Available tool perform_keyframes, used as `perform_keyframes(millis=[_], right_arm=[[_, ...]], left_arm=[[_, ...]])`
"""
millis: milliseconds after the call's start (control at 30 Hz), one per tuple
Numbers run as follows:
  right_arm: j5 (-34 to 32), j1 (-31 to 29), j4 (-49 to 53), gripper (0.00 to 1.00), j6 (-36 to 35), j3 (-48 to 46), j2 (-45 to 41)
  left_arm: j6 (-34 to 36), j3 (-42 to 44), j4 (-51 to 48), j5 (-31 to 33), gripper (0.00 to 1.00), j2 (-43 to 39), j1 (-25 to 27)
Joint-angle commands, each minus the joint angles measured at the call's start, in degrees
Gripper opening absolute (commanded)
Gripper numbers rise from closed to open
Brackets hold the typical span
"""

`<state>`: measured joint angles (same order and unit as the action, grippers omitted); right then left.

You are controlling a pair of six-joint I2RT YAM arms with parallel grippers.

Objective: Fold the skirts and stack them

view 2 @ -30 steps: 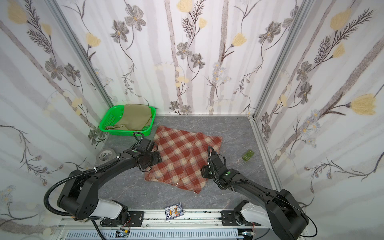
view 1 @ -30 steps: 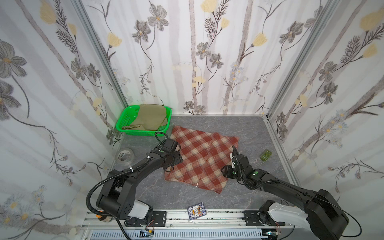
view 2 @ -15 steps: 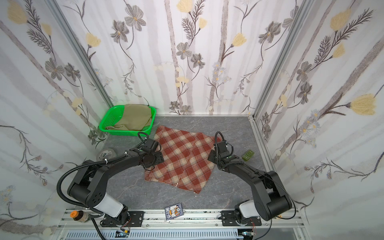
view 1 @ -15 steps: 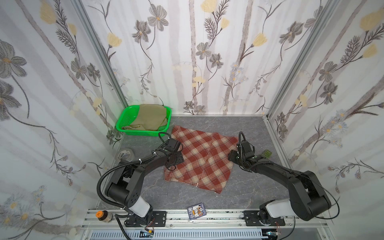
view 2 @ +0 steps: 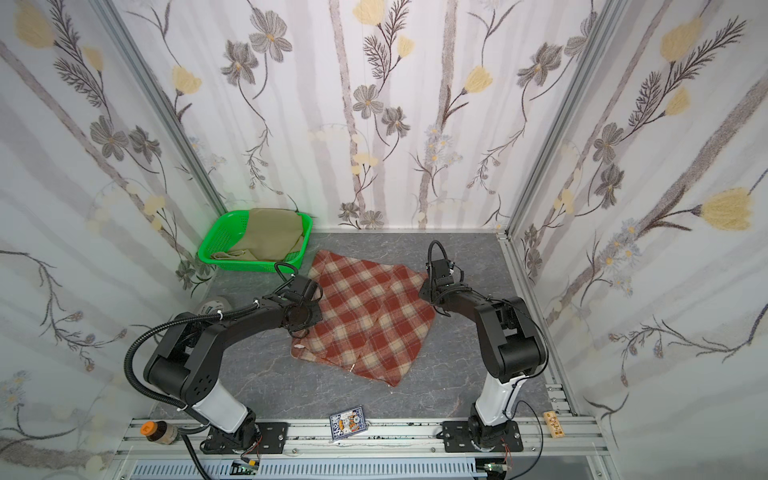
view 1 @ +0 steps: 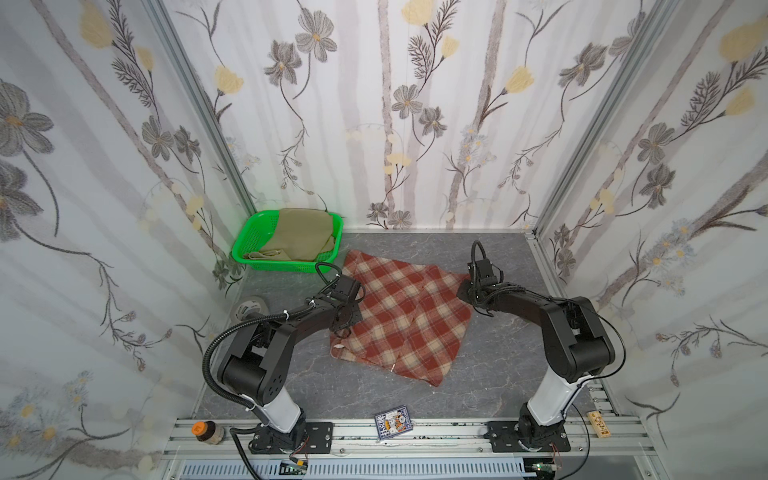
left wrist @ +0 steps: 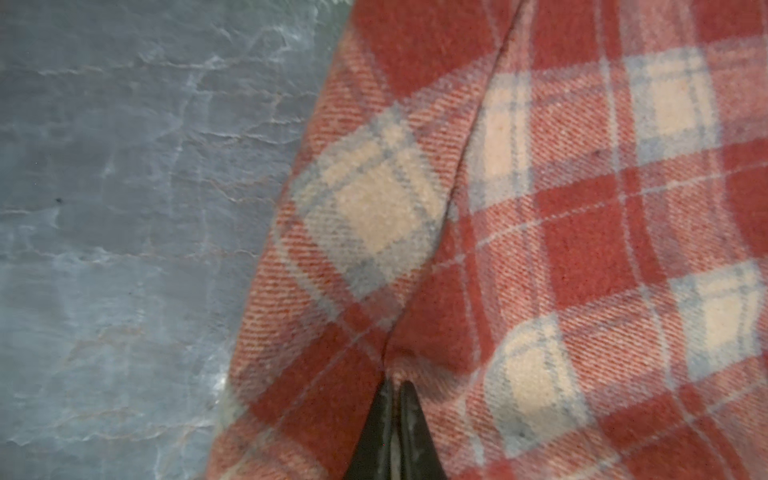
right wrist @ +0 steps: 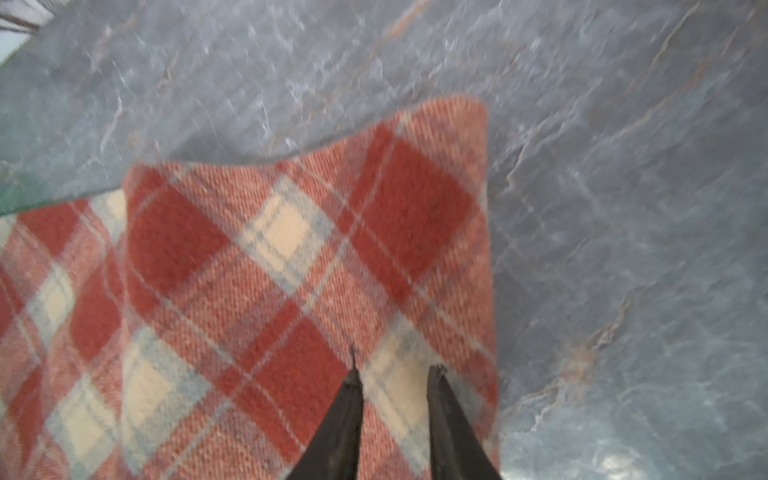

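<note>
The red, rust and cream plaid skirt [view 1: 399, 316] [view 2: 365, 320] lies spread flat on the grey table in both top views. The khaki-olive skirt [view 1: 299, 237] [view 2: 270, 232] is bundled in the green basket [view 1: 249, 241] [view 2: 216, 241] at the back left. My left gripper [view 1: 350, 306] [view 2: 309, 313] sits at the plaid skirt's left edge. In the left wrist view it [left wrist: 395, 384] is shut, pinching a small ridge of plaid cloth [left wrist: 415, 249]. My right gripper [view 1: 465, 291] [view 2: 426, 291] is at the skirt's far right corner. In the right wrist view it [right wrist: 395, 370] is open, straddling plaid cloth [right wrist: 291, 249] near that corner.
A tape roll [view 1: 249, 307] lies left of the left arm. A card pack [view 1: 392, 422], an orange-capped bottle [view 1: 205, 430] and a small wooden piece [view 1: 597, 424] sit on the front rail. Floral walls close in three sides.
The right arm swung from the skirt's near right edge to its far right corner and narrowed its jaws. The left gripper closed on the skirt's left edge.
</note>
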<state>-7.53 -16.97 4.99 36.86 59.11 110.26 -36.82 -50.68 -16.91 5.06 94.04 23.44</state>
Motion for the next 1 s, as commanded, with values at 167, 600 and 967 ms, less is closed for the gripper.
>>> perform_keyframes(millis=[167,600,967], right_arm=[[-6.9,-12.9,6.7,0.54,-6.9,-6.3,-16.0],[-2.2,-39.4,13.7,0.67,10.0,-29.6,-42.3],[-3.3,-49.7,13.2,0.65,11.1,-28.9,-30.6]], left_arm=[[-2.5,3.4,0.3,-2.4,0.78,-10.9,-1.6],[-4.4,12.1,-16.9,-7.7,0.78,-26.8,0.0],[-8.2,12.6,-19.5,-7.9,0.69,-26.0,2.6]])
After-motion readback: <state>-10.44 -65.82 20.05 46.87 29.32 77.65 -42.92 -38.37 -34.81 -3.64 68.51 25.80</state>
